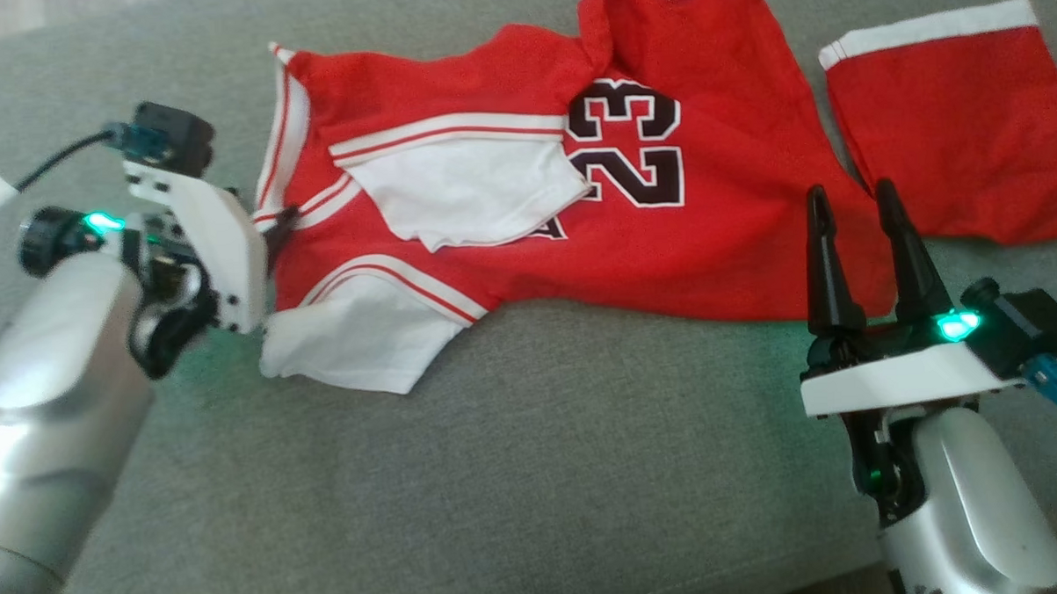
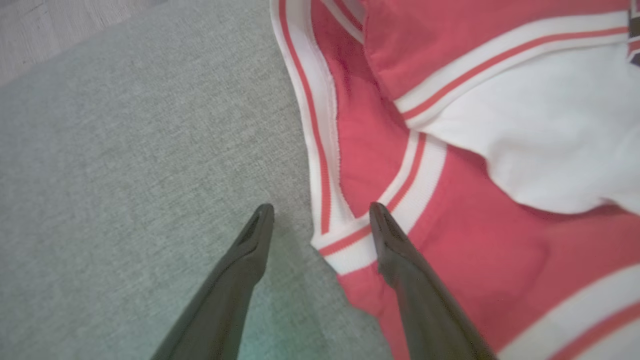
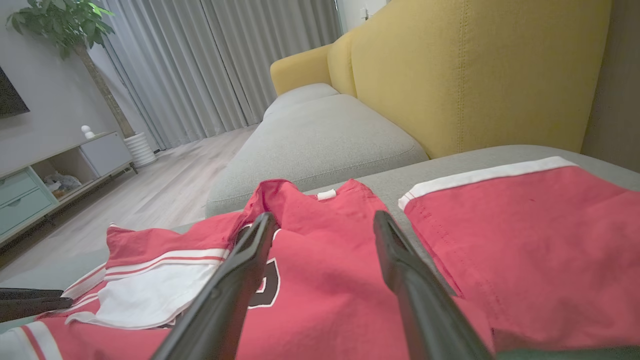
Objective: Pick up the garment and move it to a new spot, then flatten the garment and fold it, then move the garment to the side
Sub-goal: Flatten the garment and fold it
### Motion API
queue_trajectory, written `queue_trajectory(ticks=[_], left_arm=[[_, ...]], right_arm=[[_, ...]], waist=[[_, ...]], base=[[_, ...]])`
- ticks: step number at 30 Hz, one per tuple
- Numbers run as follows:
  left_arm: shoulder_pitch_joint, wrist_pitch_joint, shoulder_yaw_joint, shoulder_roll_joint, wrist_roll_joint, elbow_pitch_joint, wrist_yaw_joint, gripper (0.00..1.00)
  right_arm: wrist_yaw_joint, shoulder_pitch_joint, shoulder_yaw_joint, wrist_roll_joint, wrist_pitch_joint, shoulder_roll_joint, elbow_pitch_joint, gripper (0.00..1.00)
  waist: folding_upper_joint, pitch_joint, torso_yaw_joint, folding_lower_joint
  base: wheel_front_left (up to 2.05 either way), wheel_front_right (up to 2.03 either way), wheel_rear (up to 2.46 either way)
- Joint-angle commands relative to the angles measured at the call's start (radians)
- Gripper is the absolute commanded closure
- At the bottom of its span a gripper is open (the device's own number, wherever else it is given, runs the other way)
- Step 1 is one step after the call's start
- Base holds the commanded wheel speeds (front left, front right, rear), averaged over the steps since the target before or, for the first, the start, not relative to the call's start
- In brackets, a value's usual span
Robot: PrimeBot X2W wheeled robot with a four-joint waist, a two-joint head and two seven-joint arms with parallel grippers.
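A red basketball jersey (image 1: 632, 232) with white trim and a black "23" lies crumpled on the grey sofa seat (image 1: 535, 473), its white short sleeves at the left. My left gripper (image 1: 272, 240) is open at the jersey's left edge. In the left wrist view the left gripper (image 2: 320, 210) straddles the striped white hem (image 2: 320, 150), one finger over the cushion and one over the jersey (image 2: 475, 250). My right gripper (image 1: 850, 193) stands open at the jersey's lower right edge, holding nothing. The right wrist view has the right gripper (image 3: 324, 217) over the red cloth (image 3: 320, 280).
Folded red shorts (image 1: 953, 124) with a white band lie to the right of the jersey, close to my right gripper. A yellow sofa back (image 3: 475, 75) rises behind. Another grey seat (image 3: 320, 135), wood floor, a low cabinet (image 3: 50, 170) and a plant (image 3: 60, 20) lie beyond.
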Motion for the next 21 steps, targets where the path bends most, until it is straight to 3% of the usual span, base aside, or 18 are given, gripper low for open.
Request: queue_trajectory(ticks=[1, 7, 8, 9, 15, 21], left_arm=[[-0.075, -0.001, 0.014, 0.063, -0.008, -0.007, 0.002, 0.00], [-0.100, 0.015, -0.049, 0.068, -0.108, 0.002, 0.002, 0.00], [-0.105, 0.016, -0.063, 0.073, -0.125, -0.008, 0.002, 0.54], [-0.113, 0.010, -0.075, 0.079, -0.137, -0.017, 0.002, 1.00], [-0.206, -0.136, -0.062, 0.090, -0.136, 0.041, 0.002, 1.00], [-0.317, -0.362, -0.043, 0.064, -0.055, 0.134, 0.004, 1.00]], right_arm=[[-0.001, -0.031, 0.025, 0.008, -0.012, -0.003, -0.029, 0.00], [-0.001, -0.046, 0.025, 0.015, -0.013, -0.003, -0.039, 0.00], [-0.001, -0.048, 0.025, 0.015, -0.013, -0.003, -0.042, 0.00], [-0.001, -0.050, 0.025, 0.016, -0.013, -0.003, -0.043, 0.00], [-0.001, -0.055, 0.029, 0.021, -0.014, -0.003, -0.050, 0.00], [-0.001, -0.057, 0.041, 0.029, -0.014, -0.003, -0.055, 0.00]], waist=[[0.0000, 0.022, -0.019, -0.0001], [0.0000, 0.045, -0.039, -0.0001], [0.0000, 0.048, -0.042, -0.0001], [0.0000, 0.051, -0.044, -0.0001], [0.0000, 0.062, -0.062, -0.0001], [0.0000, 0.075, -0.075, -0.0001]], base=[[0.00, 0.00, 0.00], [0.00, 0.00, 0.00], [0.00, 0.00, 0.00], [0.00, 0.00, 0.00], [0.00, 0.00, 0.00], [0.00, 0.00, 0.00]])
